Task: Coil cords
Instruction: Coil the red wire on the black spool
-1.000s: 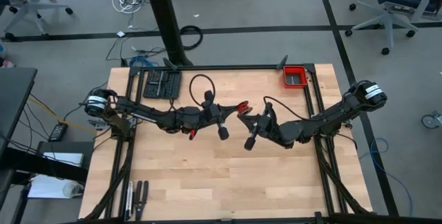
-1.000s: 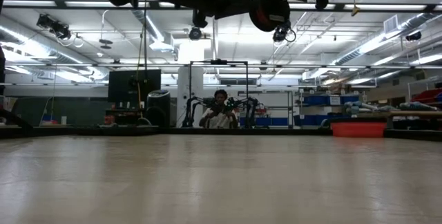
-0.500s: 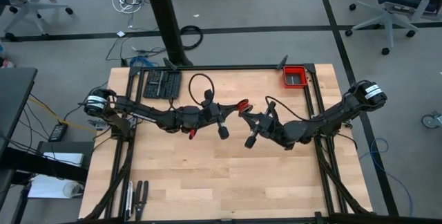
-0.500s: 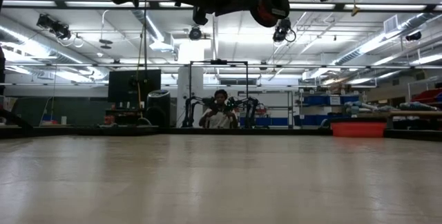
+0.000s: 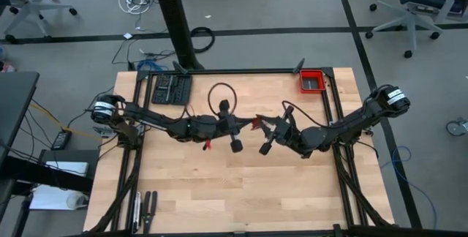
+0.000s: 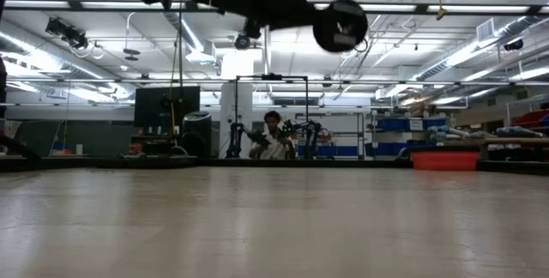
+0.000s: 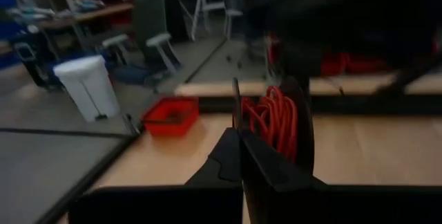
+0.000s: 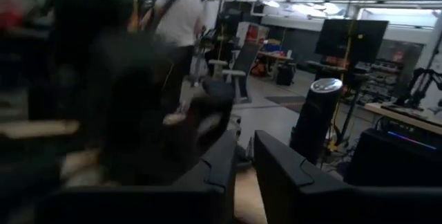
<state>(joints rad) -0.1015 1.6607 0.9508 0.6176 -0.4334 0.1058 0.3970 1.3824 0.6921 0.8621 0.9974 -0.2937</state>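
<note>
Left gripper is clamped on the cords; right gripper (parted, nothing held) could let coils spring loose.

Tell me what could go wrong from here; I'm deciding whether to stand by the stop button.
1. The left gripper is shut on the red cord coil, held above the table; the loops might slip loose.
2. The right gripper has parted beside it; the two arms hang close and could collide.
</note>
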